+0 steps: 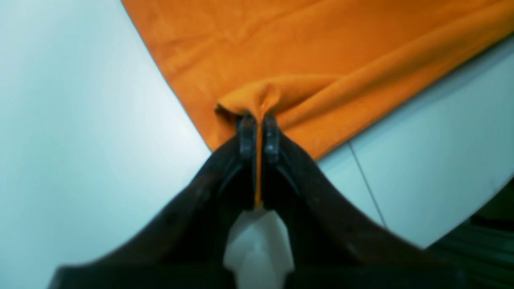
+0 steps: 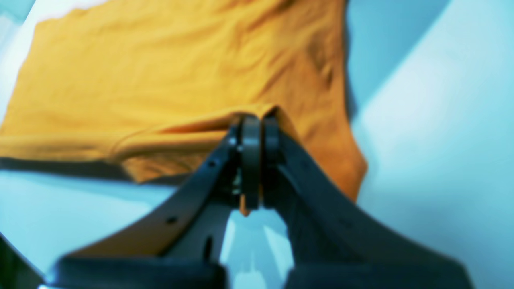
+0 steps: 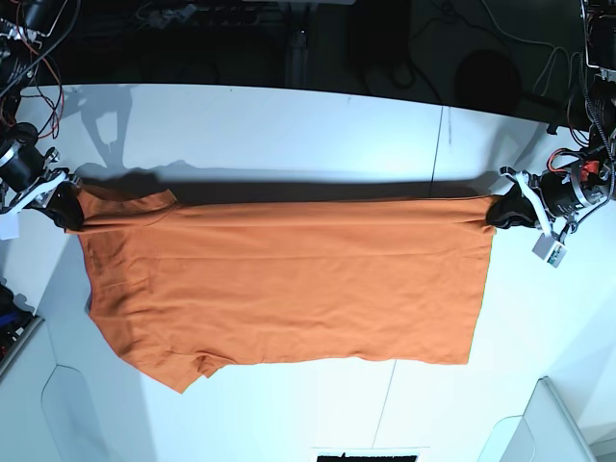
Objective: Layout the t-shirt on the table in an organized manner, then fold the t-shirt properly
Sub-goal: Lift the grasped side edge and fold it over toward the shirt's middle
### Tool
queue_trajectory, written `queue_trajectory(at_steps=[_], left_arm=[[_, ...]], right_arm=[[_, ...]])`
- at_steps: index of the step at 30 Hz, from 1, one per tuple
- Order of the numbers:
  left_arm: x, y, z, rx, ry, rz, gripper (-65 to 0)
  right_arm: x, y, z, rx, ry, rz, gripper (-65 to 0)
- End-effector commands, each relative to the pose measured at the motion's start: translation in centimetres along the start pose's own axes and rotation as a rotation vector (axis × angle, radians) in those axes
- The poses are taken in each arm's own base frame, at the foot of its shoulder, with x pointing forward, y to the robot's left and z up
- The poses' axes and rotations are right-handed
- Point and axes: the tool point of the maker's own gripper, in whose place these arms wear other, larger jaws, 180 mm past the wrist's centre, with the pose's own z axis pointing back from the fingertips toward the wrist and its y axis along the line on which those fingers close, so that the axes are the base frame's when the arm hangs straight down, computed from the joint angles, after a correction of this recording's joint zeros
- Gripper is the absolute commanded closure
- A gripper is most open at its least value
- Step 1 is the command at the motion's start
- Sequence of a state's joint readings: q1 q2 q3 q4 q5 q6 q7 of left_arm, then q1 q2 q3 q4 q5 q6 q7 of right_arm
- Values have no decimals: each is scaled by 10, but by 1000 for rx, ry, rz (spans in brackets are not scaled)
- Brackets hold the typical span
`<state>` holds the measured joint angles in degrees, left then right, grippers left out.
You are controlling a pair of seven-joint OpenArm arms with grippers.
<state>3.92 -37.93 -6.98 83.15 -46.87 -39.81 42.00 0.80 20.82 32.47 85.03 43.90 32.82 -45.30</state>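
Evidently both fingers, left [image 1: 259,132] and right [image 2: 257,132], pinched the t-shirt [image 3: 289,289] taut above the surface [image 3: 289,125]; layout half-done, folding unstarted.

White table [image 3: 289,120], a thin dark seam [image 3: 441,144] running across it near the right side. One orange t-shirt [image 3: 289,284] lies spread wide on it, mostly flat with light wrinkles, far edge pulled taut and casting a shadow.

Bright overhead light, soft blur and edge distortion in both wrist views.
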Motion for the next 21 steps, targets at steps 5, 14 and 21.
queue_trajectory(at_steps=[5,14,21], left_arm=[[25,17,2,55,-70,-44,0],[28,36,-22,67,-125,97,-129],[34,43,-15,60,-107,115,-267]], right_arm=[[31,-4,-25,32,-55,-39,0],[26,11,-57,77,1,-51,-162],[34,6,-51,59,-22,-69,-325]])
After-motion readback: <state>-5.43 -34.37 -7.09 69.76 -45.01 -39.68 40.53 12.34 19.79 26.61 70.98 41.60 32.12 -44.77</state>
